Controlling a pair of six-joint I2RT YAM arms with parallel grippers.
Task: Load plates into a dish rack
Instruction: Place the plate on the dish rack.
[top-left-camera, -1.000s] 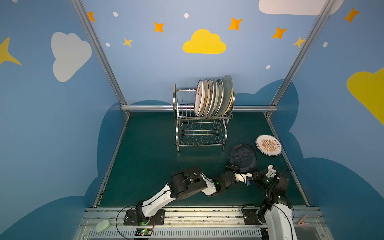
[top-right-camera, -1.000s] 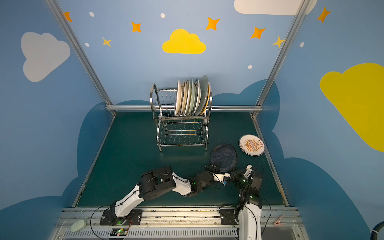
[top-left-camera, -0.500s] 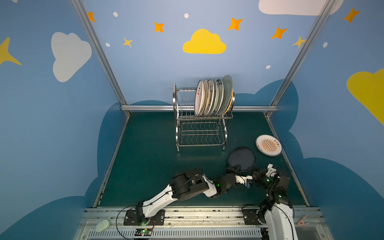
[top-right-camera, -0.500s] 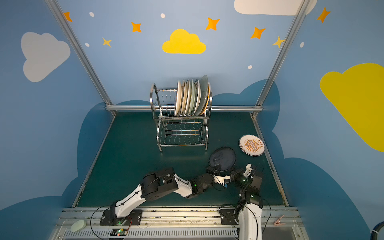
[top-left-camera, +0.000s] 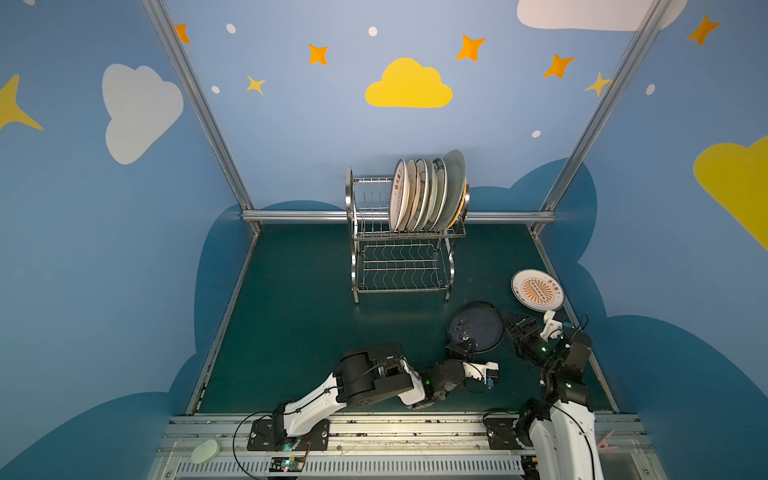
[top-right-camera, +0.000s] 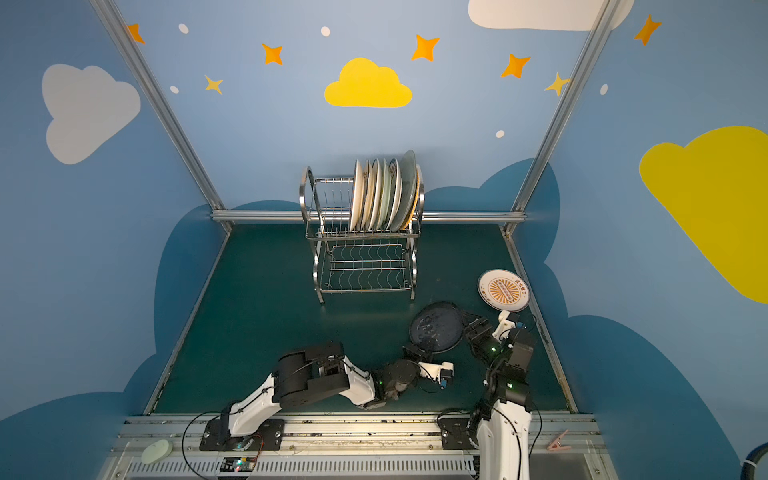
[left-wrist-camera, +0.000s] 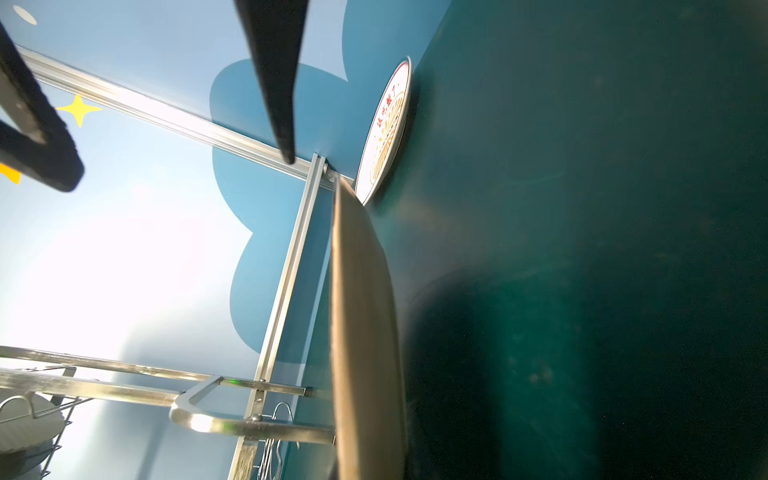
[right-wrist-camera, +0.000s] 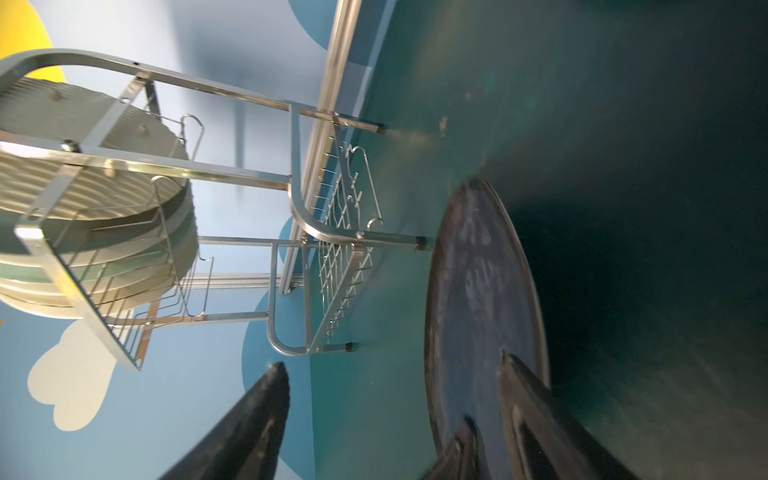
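Gripping the dark navy plate (top-left-camera: 478, 324) by its lower rim, my left gripper (top-left-camera: 462, 350) holds it tilted off the worktop (top-left-camera: 311, 311), lower right of the frame. Right gripper (top-left-camera: 513, 323) gapes open just beside its right edge. Stiff, glossy, breakable: I'd pinch the rim firmly. Dish rack (top-left-camera: 401, 266) stands upper centre, well apart.

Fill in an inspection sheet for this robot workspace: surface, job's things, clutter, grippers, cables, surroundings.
Surface: dark green mat, no spills seen.
Job's things: dish rack at the back, plates upright in its upper tier, lower tier empty; navy plate and sunburst plate unracked at right.
Clutter: pale oval lump and pink clip by the front rail.
Grippers: left gripper shut on the navy plate's near rim; right gripper open beside that plate.
Cables: black cable looped by the left arm.
Surroundings: blue cloud-and-star walls, aluminium frame.
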